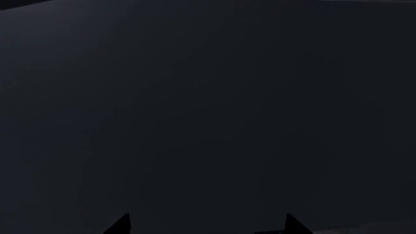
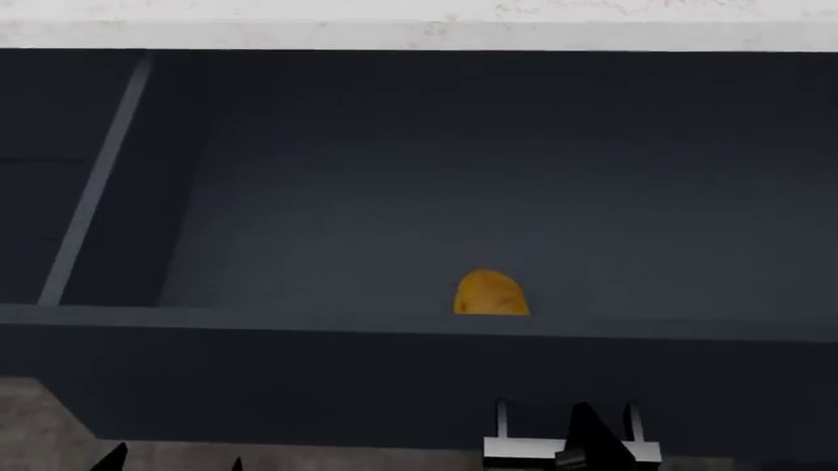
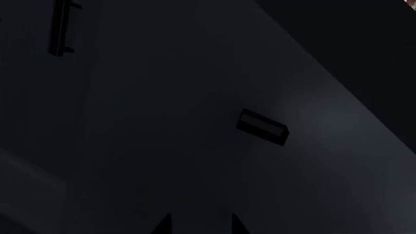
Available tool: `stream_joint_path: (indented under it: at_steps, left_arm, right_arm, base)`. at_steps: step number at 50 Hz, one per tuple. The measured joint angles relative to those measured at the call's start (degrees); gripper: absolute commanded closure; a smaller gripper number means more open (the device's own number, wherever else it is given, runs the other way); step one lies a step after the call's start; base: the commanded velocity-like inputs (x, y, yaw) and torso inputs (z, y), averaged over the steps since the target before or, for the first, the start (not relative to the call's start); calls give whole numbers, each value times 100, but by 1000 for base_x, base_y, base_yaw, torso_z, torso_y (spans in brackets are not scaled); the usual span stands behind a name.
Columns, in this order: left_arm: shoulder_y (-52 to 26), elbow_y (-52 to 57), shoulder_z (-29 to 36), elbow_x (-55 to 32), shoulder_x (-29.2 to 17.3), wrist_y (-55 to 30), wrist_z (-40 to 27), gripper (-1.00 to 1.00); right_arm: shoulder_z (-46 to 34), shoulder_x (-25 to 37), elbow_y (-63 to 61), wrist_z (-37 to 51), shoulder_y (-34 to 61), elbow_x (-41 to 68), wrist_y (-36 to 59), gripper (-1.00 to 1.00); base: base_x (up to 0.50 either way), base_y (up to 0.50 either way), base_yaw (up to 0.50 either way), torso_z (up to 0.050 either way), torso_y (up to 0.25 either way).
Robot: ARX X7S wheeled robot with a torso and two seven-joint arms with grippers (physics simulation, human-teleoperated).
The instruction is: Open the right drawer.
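In the head view the right drawer [image 2: 392, 378] stands pulled out below the white countertop, its dark blue-grey inside showing. Its short bar handle [image 2: 524, 449] sits on the front at the bottom edge of that view. My right gripper [image 2: 592, 442] shows one black tip just in front of that handle. In the right wrist view my right gripper [image 3: 198, 225] is open with nothing between its tips, facing a navy front with a short bar handle [image 3: 262, 127] some way ahead. My left gripper [image 1: 206, 225] is open, facing a plain dark surface; its tips [image 2: 177, 461] show low left of the drawer.
A rounded orange-yellow object [image 2: 492, 294] lies inside the drawer near its front wall. A white countertop edge [image 2: 419, 29] overhangs the drawer at the back. A grey slide rail [image 2: 98, 186] runs along the drawer's left side. Another black bar handle [image 3: 60, 27] is farther off.
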Motion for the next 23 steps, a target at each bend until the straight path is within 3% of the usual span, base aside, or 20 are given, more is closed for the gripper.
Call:
stream_joint_path:
  at_steps: [23]
  left_arm:
    - [2,3,12,-20,-20,23,-25,-100]
  right_arm:
    - [-152,-43,135,-245,476,262,-37,100]
  base:
    - [-207,0,0,2,2]
